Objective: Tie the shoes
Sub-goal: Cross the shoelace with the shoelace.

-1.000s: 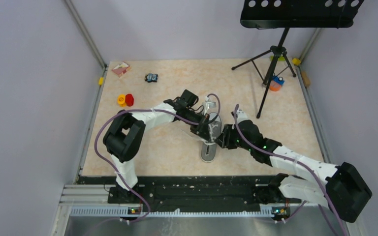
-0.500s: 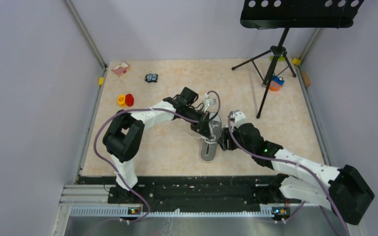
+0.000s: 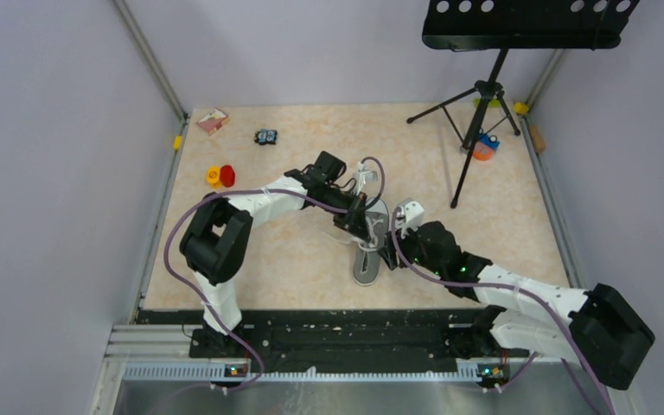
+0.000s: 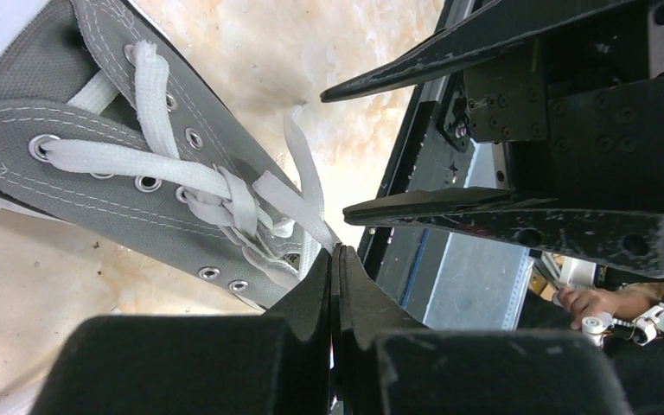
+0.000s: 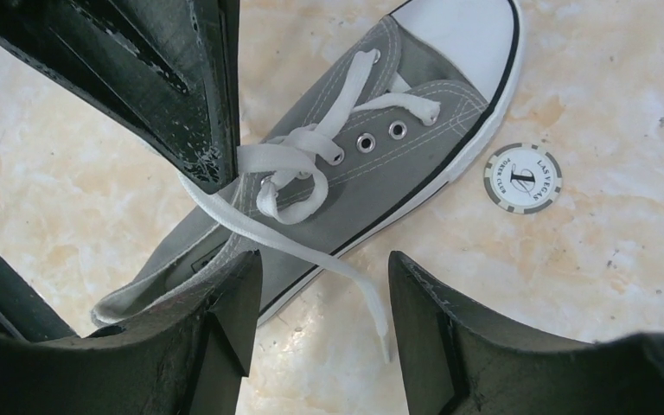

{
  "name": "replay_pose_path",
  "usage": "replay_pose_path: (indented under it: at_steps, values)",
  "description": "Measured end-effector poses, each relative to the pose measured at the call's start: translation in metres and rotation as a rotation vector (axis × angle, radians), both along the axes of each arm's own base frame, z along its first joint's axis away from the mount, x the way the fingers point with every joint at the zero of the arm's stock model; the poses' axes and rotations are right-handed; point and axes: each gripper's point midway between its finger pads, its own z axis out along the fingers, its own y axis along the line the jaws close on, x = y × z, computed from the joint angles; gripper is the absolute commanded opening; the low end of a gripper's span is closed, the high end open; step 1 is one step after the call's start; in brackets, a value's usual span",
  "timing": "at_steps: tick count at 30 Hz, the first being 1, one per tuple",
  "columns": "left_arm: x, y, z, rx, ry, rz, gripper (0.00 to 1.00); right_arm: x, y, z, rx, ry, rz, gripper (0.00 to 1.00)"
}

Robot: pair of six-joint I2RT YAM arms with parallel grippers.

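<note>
Grey sneaker (image 3: 367,262) lies on the table (image 3: 251,251), toe away from the arm bases, and both arms meet over its laced part. Left pincer (image 4: 335,259) sits over the sneaker's eyelet rows, fingers pressed tight together and pinching one strand of the white lace (image 5: 294,246). The strand runs taut from the crossed laces to the fingertips. Right pincer (image 5: 322,266) is just beside the sneaker's side, near the heel half, with its fingers spread wide and nothing gripped. The loose lace end trails on the table between its two fingers; I cannot tell if it touches them. Poker chip (image 5: 523,178) lies just beside the sneaker's toe cap, not touching.
</note>
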Motion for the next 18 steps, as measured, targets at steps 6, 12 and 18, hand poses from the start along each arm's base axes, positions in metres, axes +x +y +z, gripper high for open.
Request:
replay_pose_path:
  at_steps: [6,12,18]
  values:
    - [0.000,0.000,0.000,0.001,0.001,0.002,0.00,-0.004,0.005,-0.017,-0.050,0.028,0.061,0.52]
    - [0.000,0.001,0.000,0.001,0.002,0.002,0.00,-0.008,0.008,-0.027,-0.063,0.055,0.084,0.24]
    - [0.000,0.001,0.000,0.001,0.002,0.002,0.00,-0.005,0.010,-0.022,-0.048,0.038,0.080,0.05]
